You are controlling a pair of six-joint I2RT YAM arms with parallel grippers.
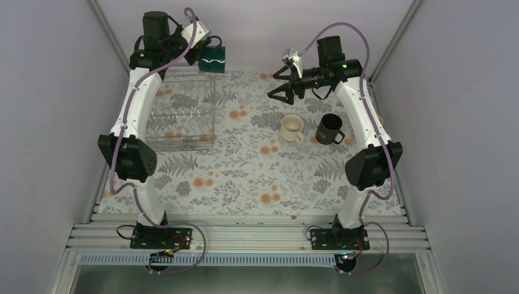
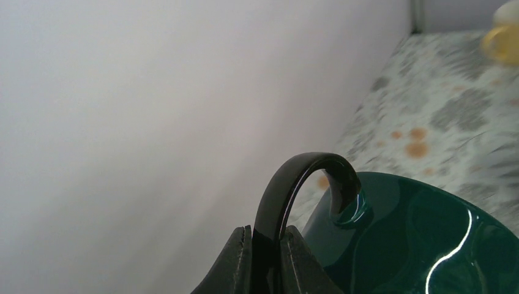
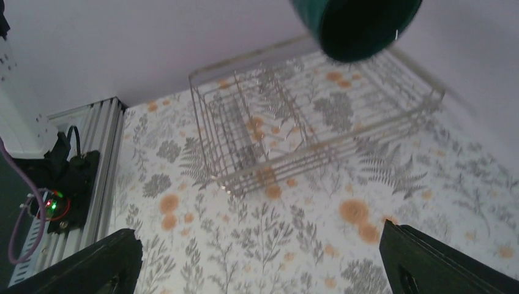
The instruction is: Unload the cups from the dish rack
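Note:
My left gripper (image 1: 208, 50) is shut on the handle of the dark green mug (image 1: 215, 60) and holds it in the air over the far right corner of the dish rack (image 1: 180, 111). The left wrist view shows the fingers (image 2: 242, 263) pinching the dark handle (image 2: 294, 184), with the green body (image 2: 416, 245) to the right. The rack holds no mugs that I can see. My right gripper (image 1: 276, 87) is open and empty above the mat. Its view shows the rack (image 3: 306, 128) and the green mug (image 3: 355, 24). The cream mug (image 1: 292, 127) and the black mug (image 1: 330, 129) stand on the mat at the right.
A pale yellow mug (image 2: 505, 38) shows blurred at the far edge of the left wrist view. The floral mat (image 1: 245, 177) covers the table. Grey walls close in on the back and both sides. The white mug is out of view.

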